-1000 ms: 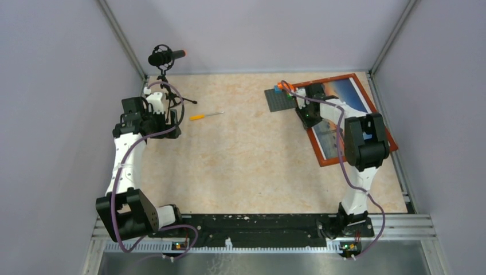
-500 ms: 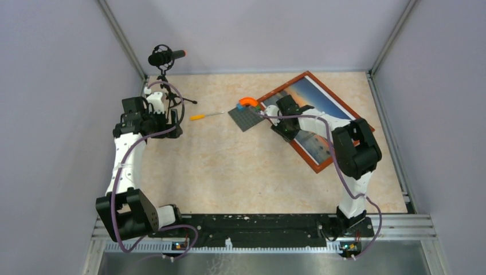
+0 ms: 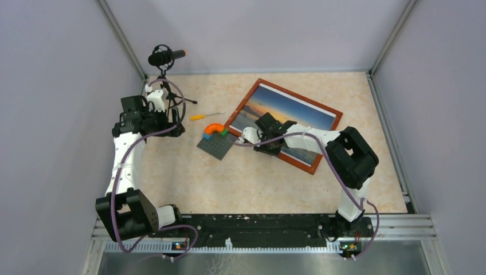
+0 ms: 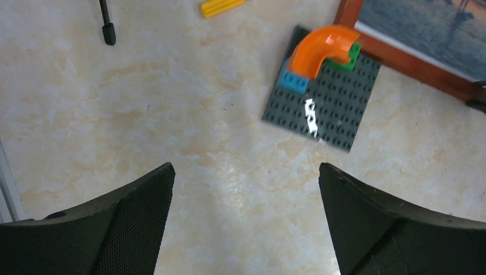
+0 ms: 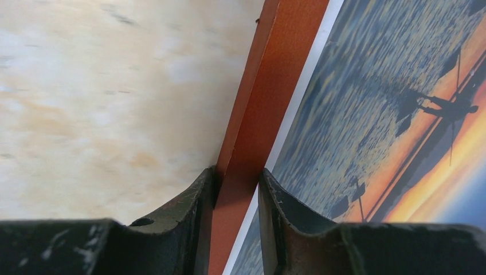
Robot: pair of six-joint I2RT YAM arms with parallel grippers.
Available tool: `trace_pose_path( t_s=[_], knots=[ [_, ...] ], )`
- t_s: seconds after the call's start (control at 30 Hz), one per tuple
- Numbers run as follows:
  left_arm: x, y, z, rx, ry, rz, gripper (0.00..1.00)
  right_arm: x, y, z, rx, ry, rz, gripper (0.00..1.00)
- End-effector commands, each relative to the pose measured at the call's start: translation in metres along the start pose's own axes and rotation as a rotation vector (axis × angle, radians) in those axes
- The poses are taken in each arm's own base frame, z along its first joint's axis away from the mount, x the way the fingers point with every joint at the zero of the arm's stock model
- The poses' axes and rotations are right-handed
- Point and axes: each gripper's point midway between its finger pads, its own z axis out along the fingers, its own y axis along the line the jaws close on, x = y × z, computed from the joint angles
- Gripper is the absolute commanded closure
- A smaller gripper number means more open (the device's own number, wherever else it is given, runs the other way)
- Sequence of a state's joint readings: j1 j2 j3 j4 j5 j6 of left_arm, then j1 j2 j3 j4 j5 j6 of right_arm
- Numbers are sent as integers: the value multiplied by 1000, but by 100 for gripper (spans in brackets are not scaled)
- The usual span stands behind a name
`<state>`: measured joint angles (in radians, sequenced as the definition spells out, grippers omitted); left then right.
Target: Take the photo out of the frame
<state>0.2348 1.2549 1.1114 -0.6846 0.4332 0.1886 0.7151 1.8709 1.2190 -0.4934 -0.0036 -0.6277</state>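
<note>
Top external view: the frame lies face up on the bench, right of centre, the photo inside it. The right claw is clenched on its wooden border; the left claw hangs released. Extraction seems barely begun; flipping and opening the back likely remain.

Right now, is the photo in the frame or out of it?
In. The photo fills the frame, its white edge tucked against the wooden border; the right gripper grips that border.
</note>
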Motion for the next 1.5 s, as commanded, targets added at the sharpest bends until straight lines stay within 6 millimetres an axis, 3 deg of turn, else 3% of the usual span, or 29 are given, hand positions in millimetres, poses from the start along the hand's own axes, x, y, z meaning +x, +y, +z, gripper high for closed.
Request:
trace_pose_path(
  t_s=[0.0,0.27,0.47,0.63,0.73,0.87,0.97,1.03,1.2,1.33,1.47],
  knots=[
    [-23,-14,-11,60,-69,57,1,7,79,15,-209,23,-203,88],
    [-15,-29,-17,145,-46,110,1,-9,114,15,-256,-8,-314,89],
    [-4,-44,-18,214,-16,148,1,11,134,11,-301,40,-229,89],
    [17,-64,0,253,53,174,1,32,148,-3,-323,73,-134,87],
    [30,-75,19,244,90,188,1,29,147,-14,-302,48,-77,80],
    [36,-85,42,282,91,115,1,7,117,-35,-257,-33,68,56],
    [32,-93,59,280,76,102,4,-7,70,-59,-230,-122,219,40],
    [27,-91,72,253,62,93,6,-8,40,-75,-207,-164,297,36],
    [31,-85,105,200,115,61,11,22,3,-101,-177,-196,502,30],
    [36,-76,126,162,153,31,11,66,-20,-104,-158,-166,717,28],
    [47,-77,140,167,192,47,7,97,-38,-107,-189,-159,900,27]
  ],
)
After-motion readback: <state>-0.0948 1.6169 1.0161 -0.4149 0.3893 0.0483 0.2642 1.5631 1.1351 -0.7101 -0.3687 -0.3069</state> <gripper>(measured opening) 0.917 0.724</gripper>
